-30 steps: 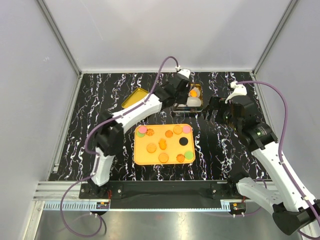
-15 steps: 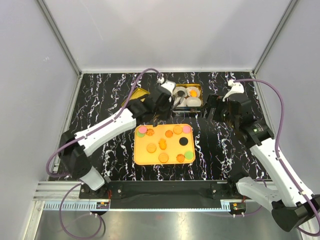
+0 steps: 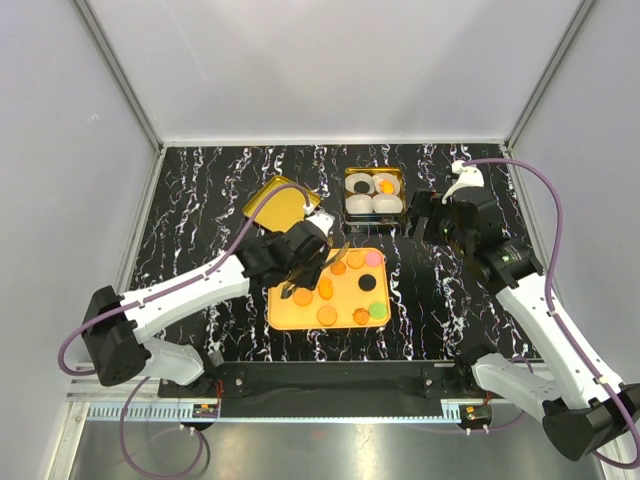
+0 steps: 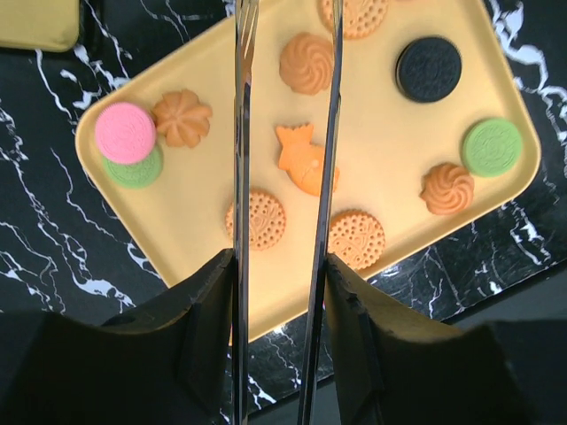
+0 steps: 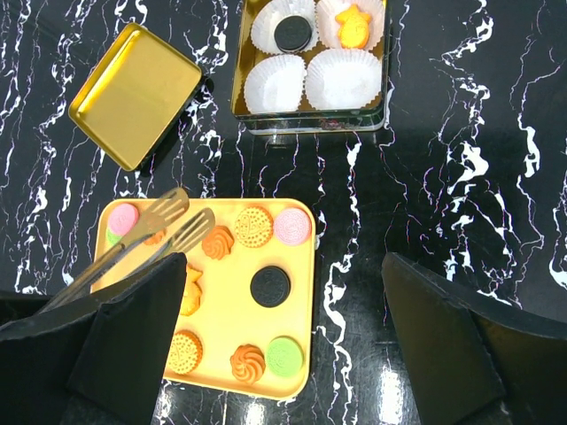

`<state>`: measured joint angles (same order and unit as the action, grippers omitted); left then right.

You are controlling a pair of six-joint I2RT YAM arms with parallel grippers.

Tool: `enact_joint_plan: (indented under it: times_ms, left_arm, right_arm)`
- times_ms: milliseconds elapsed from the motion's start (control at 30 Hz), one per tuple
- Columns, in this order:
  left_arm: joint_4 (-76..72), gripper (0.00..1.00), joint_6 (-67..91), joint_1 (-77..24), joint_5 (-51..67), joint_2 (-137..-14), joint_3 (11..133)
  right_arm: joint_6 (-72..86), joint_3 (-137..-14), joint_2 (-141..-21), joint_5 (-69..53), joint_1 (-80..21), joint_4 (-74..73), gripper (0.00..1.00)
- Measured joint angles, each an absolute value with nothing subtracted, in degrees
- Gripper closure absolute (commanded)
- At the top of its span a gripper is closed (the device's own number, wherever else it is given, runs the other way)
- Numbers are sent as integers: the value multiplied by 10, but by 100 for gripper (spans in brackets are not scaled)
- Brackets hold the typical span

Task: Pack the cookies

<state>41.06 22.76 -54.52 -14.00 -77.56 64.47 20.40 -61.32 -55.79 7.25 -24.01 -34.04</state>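
The left arm is stretched low from its base at the left and reaches across to the yellow tray [image 4: 416,133], with the wrist turned down over the tray's left end. The left gripper [image 4: 281,266] is clamped on a pair of tongs [image 4: 241,177], its black fingers pressed against the outside of the two metal blades. The blades are held a narrow gap apart above the tray. An orange fish-shaped cookie [image 4: 297,164] is seen in that gap beneath them, but whether it is touched cannot be told. Most of the cookies [image 4: 306,64] are laid out on the tray: orange swirls and round biscuits, one black, one green at the right, and a pink one lying partly on a green one at the left end.

The right arm is bent up from its base at the right, and its wrist is poised over the table [image 5: 443,177] just right of the tin [image 5: 310,121]. The right gripper [image 3: 420,218] is spread wide and nothing is held in it. Four paper cups [image 5: 345,78] are seen in the tin, with a black cookie [image 5: 291,34] in one far cup and an orange cookie [image 5: 353,27] in the other. A gold lid [image 5: 133,93] is seen lying left of the tin, apart from it.
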Motion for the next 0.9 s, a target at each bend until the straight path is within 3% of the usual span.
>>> enact_joint_plan:
  times_ms: [900]
  left_arm:
    - [406, 51, 245, -586, -159, -795, 610]
  right_arm:
    - [207, -607, -559, 65, -240, -338, 0]
